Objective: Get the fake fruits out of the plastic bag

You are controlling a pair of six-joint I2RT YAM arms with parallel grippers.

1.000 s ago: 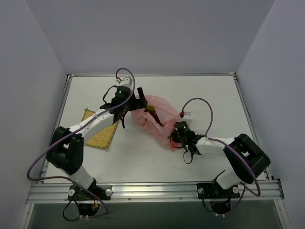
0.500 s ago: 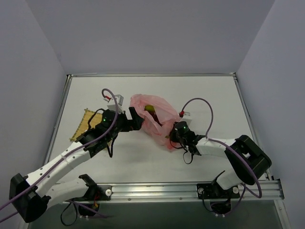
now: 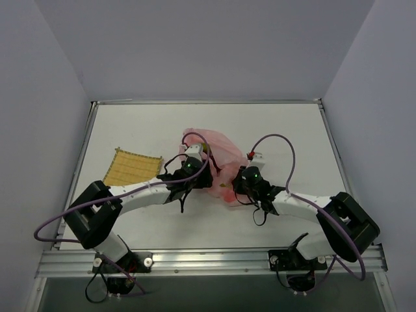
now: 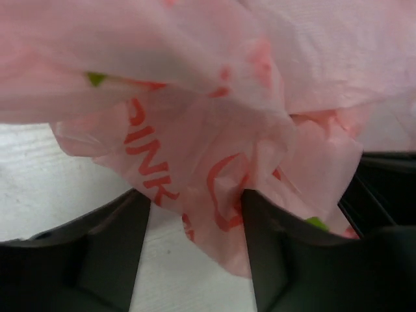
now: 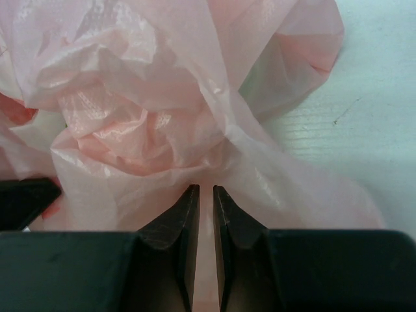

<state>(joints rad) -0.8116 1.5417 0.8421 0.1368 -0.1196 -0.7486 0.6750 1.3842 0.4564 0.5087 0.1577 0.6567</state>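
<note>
The plastic bag [image 3: 214, 153] lies crumpled in the middle of the counter [image 3: 279, 127], and the fake fruits [image 4: 96, 78] are inside it, a yellow-green one and a dark red one showing uncovered in its opening, with the pink film still around them. That is probably why both arms are working on the film rather than on a fruit. At the bag's near right corner the right gripper [image 5: 206, 192] is pressed almost together, with a thin sheet of film pinched between its fingers [image 5: 175, 221]; it seems to be pinning that corner so the bag cannot slide or lift as a whole. At the bag's near left side the left gripper [image 4: 195, 203] is a little above the counter, its jaws spread on either side of a bunched fold printed with red letters. The fold brushes one finger, but the jaws have not closed on it. A grip there, opposite the pinned corner, would let the film be pulled apart or tipped so the fruits come out. Well to the left of the bag is a yellow woven mat [image 3: 133, 168], with nothing on it, likely the place meant for them.
</note>
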